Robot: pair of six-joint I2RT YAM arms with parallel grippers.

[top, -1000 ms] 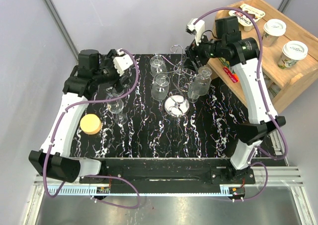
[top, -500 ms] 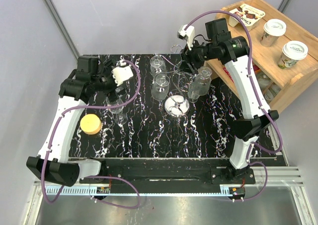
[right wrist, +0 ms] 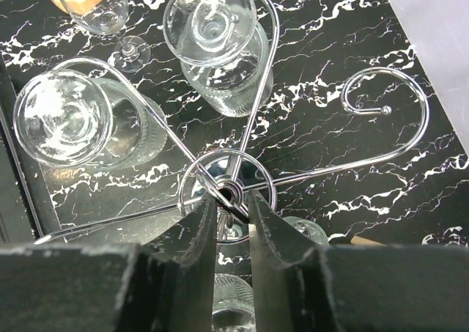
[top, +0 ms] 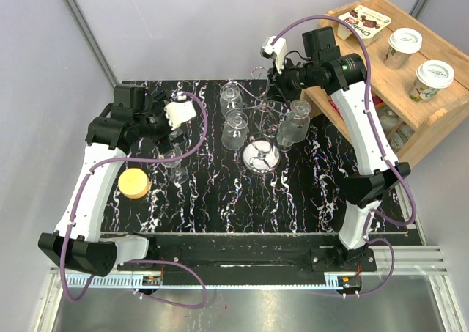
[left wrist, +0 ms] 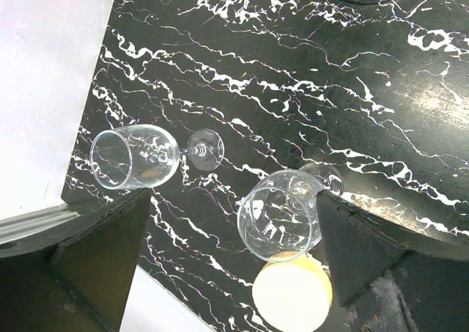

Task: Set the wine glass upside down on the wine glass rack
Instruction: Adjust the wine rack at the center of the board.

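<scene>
The chrome wine glass rack (top: 260, 156) stands mid-table with four glasses hung upside down on its arms (top: 236, 127). My right gripper (top: 277, 83) hovers over its top. In the right wrist view the fingers (right wrist: 233, 200) have closed narrowly on the hub where the rack's wire arms (right wrist: 330, 168) meet. An upright wine glass (left wrist: 282, 215) stands on the black marble below my left gripper (left wrist: 233, 200), close to the right finger and untouched. That gripper (top: 172, 123) is wide open. A second loose glass (left wrist: 135, 156) stands to its left.
A yellow round disc (top: 134, 183) lies near the table's left edge, just beyond the upright glass (left wrist: 292, 299). A wooden crate (top: 381, 105) carrying paper cups sits off the table's right side. The hung glasses (right wrist: 62, 116) are on the rack's left and right arms.
The right gripper moved slightly left above the rack's centre and narrowed its jaws onto the hub. The left arm drew back a little, still open.
</scene>
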